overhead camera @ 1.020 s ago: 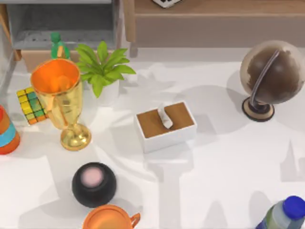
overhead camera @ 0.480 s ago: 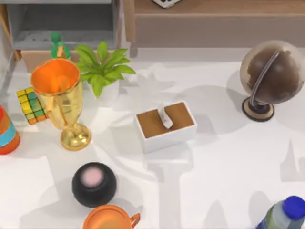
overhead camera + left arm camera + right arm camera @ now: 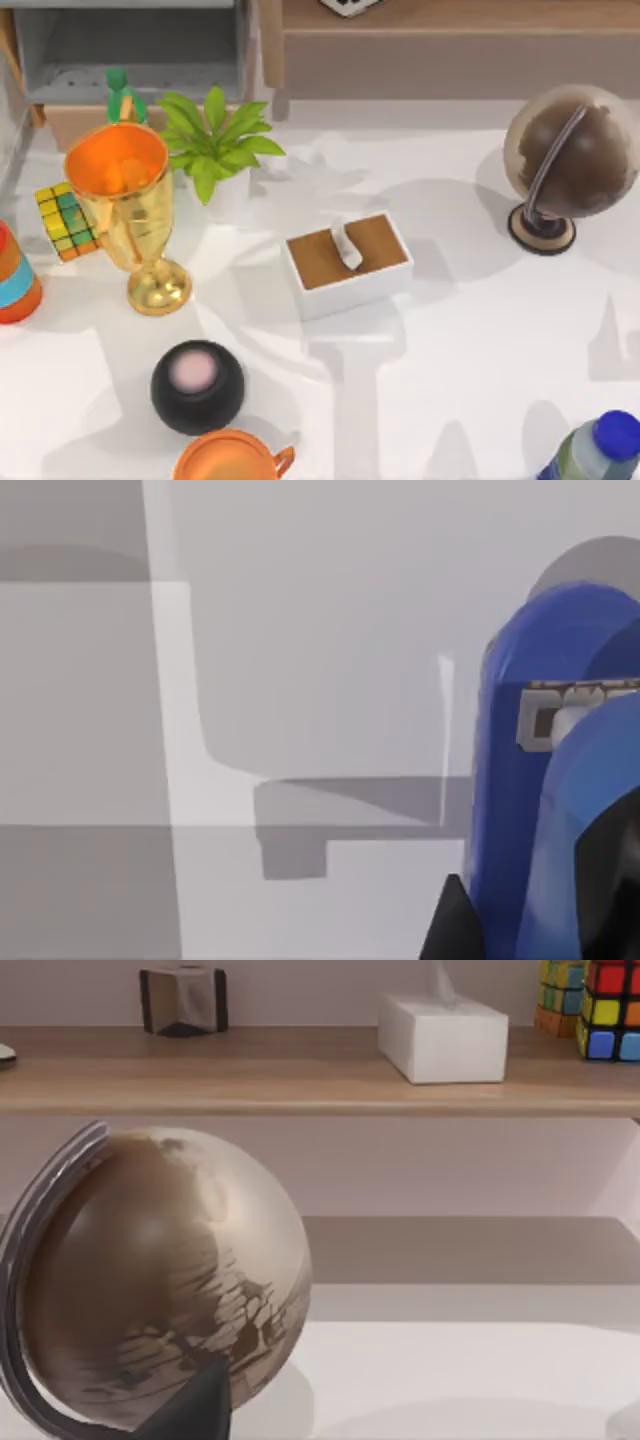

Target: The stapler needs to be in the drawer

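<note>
Here, the left wrist view brings a blue stapler (image 3: 545, 780) very close to the lens, over a pale, shadowed surface. It is slim and glossy, its rounded end uppermost in the picture, with a small metal staple slot showing across its face. Its long axis appears to run along the line of the left arm's gripper, so the stapler looks to be held there; a dark finger (image 3: 452, 925) shows beside its lower end. Whether the fingers actually clamp it cannot be told from these pictures.

In the top view, the drawer (image 3: 60, 105) sits at the table's far left corner, with grey inner walls and a tan wooden front edge. No arm shows at or inside that drawer yet, but the left arm is judged the nearer one and the coming move is likely to carry the stapler toward the drawer.

The right arm idles near a brown globe (image 3: 150, 1280), and the state of its fingers cannot be told. A tissue box (image 3: 347, 263) sits mid-table.
</note>
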Robot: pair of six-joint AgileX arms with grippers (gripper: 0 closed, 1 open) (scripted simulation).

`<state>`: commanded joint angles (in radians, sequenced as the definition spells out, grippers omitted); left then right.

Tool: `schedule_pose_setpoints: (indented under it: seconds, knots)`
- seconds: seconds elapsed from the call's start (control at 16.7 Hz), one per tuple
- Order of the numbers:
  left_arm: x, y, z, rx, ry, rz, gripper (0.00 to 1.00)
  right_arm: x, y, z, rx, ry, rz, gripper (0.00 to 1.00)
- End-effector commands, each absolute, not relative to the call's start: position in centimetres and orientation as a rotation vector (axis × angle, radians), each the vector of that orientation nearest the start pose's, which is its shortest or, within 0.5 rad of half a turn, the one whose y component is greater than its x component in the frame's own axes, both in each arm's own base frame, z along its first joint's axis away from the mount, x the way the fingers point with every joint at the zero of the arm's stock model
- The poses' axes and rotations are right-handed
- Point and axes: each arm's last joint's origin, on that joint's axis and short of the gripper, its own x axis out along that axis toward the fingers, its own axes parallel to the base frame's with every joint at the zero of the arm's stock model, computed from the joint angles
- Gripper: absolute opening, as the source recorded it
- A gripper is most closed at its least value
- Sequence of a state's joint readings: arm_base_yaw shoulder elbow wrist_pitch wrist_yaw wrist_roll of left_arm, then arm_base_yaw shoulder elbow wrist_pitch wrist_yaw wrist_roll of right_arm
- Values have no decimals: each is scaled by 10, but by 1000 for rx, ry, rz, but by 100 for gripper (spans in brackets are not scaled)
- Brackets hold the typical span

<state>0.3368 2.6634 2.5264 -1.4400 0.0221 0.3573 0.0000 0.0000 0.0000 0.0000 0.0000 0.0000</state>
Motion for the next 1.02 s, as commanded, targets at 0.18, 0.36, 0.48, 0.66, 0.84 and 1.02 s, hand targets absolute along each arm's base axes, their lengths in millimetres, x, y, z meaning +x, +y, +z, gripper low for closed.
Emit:
schedule_pose_setpoints:
  seconds: [0.18, 0.36, 0.48, 0.66, 0.84, 1.02]
  knots:
    - [480, 175, 149, -7, 1572, -17, 38, 106, -1, 160, 0, 0, 0, 100]
    - [480, 175, 149, -7, 1572, -17, 60, 106, -1, 160, 0, 0, 0, 100]
    - [480, 175, 149, -7, 1572, -17, 75, 106, -1, 160, 0, 0, 0, 100]
    - [480, 175, 149, -7, 1572, -17, 98, 106, -1, 160, 0, 0, 0, 100]
    - [480, 175, 149, -7, 1572, -17, 100, 106, -1, 160, 0, 0, 0, 100]
    - [480, 175, 149, -7, 1572, -17, 100, 106, -1, 160, 0, 0, 0, 100]
